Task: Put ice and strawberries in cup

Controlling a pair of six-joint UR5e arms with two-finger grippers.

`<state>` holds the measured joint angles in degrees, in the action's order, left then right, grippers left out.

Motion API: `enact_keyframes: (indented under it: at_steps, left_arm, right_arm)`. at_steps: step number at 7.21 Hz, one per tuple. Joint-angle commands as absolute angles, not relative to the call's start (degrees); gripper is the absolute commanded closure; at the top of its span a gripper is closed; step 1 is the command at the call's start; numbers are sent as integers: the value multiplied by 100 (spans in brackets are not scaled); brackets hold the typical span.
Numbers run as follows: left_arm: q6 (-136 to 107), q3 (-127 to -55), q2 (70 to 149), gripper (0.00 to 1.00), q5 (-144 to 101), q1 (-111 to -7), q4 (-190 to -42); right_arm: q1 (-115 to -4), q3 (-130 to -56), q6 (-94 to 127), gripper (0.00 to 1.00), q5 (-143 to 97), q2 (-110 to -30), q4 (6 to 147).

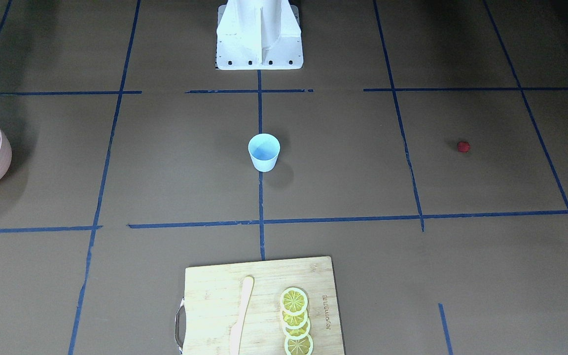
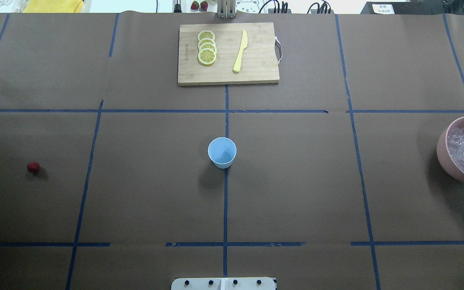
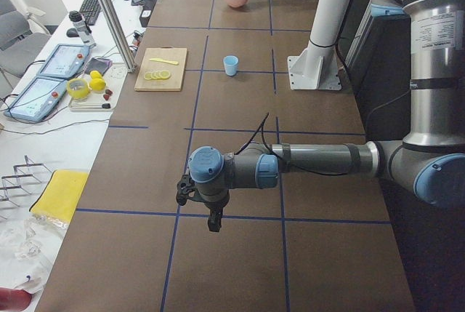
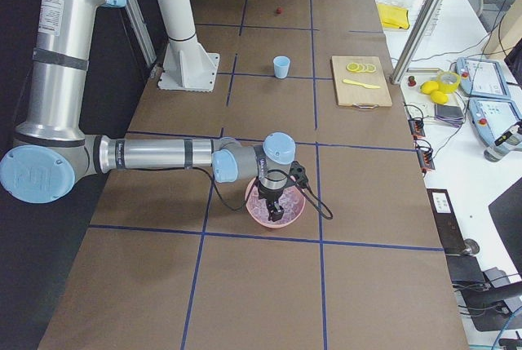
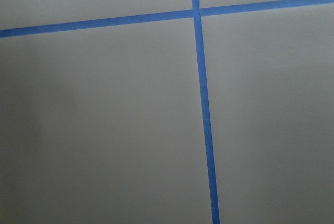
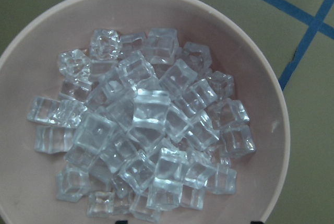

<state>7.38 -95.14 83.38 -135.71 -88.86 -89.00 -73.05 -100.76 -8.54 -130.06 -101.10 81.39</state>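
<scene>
Many glassy, clear ice cubes (image 6: 148,114) fill a pink bowl (image 6: 263,85).

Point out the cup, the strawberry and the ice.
cup (image 2: 222,152): overhead exterior view, inside of the mouth.
strawberry (image 2: 33,167): overhead exterior view, middle of the berry.
ice (image 6: 148,135): right wrist view, centre of the pile.

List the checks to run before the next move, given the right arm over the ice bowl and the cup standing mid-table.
1. Cup upright, nothing in it: ok.
2. Ice heaped in the pink bowl: ok.
3. Right pincer above the ice: ok.
4. Right pincer open enough for a cube: cannot tell.
5. Strawberry lying free on the robot's left, apart from the cup: ok.
6. Strawberry in the left wrist view: not ok, only blue tape and bare table show.
</scene>
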Motion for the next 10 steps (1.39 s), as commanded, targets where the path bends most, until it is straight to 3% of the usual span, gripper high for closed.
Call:
enact_keyframes:
  at_steps: [1, 7, 10]
  left_arm:
    - [747, -9545, 8271, 0, -13570, -8886, -8903]
    - [747, -9597, 8227, 0, -13570, -8886, -8903]
    - [747, -9606, 8227, 0, -13570, -8886, -8903]
  right_arm:
    - [-7208, -10046, -835, 16, -13008, -10090, 8147]
    - [-7040, -9853, -773, 17, -13008, -9958, 8139]
    - [-7005, -9659, -747, 26, -13017, -9730, 8147]
